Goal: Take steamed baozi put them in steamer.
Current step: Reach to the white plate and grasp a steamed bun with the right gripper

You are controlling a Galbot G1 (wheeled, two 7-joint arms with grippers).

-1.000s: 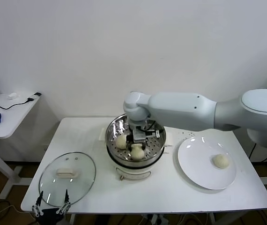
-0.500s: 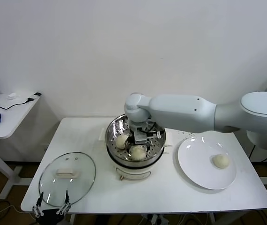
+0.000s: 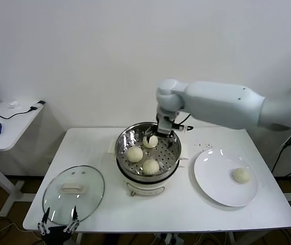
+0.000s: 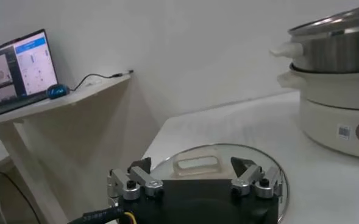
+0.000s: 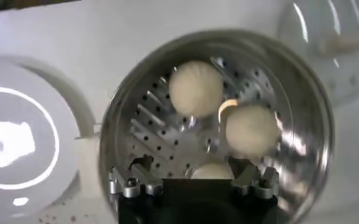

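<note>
3 baozi [image 3: 143,153] sit in the steamer [image 3: 172,157] at the table's centre; 1 baozi [image 3: 241,175] waits on the plate [image 3: 212,178] near the right edge, the right gripper [image 3: 166,133] above the steamer, jaws spread empty. The left gripper [image 4: 194,178] idles, spread, at the front-left corner.

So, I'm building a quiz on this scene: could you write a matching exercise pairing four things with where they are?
Things:
1. glass lid
2. lone baozi
3. right gripper
4. left gripper

Places:
A. on the white plate
B. above the steamer's far rim
C. at the table's near-left edge
D. flat on the table, left of the steamer

Pairs: 1-D, 2-A, 3-B, 4-C
</note>
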